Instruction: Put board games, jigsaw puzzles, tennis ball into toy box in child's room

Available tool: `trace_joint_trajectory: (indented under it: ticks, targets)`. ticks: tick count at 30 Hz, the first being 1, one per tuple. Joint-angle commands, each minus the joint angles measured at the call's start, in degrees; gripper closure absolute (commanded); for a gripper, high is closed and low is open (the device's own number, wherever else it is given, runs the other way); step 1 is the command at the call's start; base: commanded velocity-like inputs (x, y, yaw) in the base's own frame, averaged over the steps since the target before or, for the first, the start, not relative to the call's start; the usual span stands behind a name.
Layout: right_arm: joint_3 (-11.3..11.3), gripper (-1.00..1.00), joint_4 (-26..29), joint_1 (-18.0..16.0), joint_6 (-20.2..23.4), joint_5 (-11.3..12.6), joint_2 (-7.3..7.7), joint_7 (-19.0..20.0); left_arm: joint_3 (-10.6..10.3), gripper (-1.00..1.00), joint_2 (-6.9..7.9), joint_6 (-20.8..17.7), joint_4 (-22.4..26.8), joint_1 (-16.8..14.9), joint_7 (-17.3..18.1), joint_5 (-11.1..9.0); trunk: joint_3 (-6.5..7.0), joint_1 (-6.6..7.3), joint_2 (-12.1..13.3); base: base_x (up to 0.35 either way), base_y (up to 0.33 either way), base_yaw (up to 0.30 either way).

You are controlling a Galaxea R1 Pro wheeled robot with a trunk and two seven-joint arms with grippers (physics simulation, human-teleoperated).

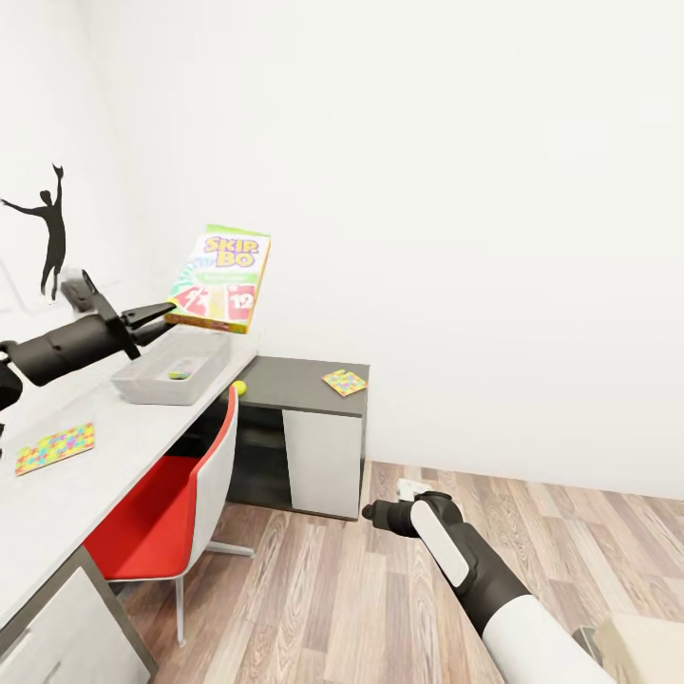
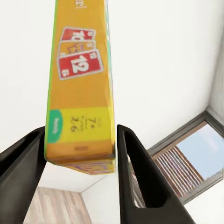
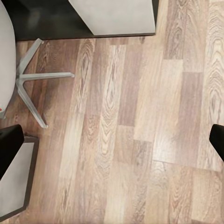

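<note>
Left arm (image 1: pixel 66 347): matte black, roughly cylindrical segments, tapering to a black left gripper (image 1: pixel 163 316) with two slim pointed fingers (image 2: pixel 140 177); finger inner faces flat and smooth. A small grey block sits on top of the wrist. Right arm (image 1: pixel 494 579): glossy white forearm shell, black wrist section carrying an elongated white inlay panel, rounded black end with a small white piece.
</note>
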State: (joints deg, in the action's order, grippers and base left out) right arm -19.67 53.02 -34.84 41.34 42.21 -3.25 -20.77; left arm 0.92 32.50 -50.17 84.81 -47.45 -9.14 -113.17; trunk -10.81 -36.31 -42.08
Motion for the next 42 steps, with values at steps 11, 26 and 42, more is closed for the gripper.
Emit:
trace_joint_trajectory:
  ticks: [11,26,42]
  targets:
    - [0.0,-1.0,-0.2,0.0,0.0,0.6,0.17,-0.6,0.2,1.0,-4.97,-0.6,-2.2,-14.2,-23.9,-0.5,-0.1,-0.01,-0.1,0.0,0.0,0.0]
    - [-0.2,-1.0,-0.2,0.0,0.0,0.6,-0.25,-0.6,0.7,1.0,-3.43,-6.0,-5.3,-16.5,-55.1,15.7,-0.1,-0.01,-0.1,0.0,0.0,0.0]
    - [-0.2,-1.0,0.1,0.0,-0.1,0.5,-0.41,-0.6,13.6,1.0,-3.46,-6.1,-4.4,-16.5,-55.1,17.3,-0.1,-0.01,-0.1,0.0,0.0,0.0]
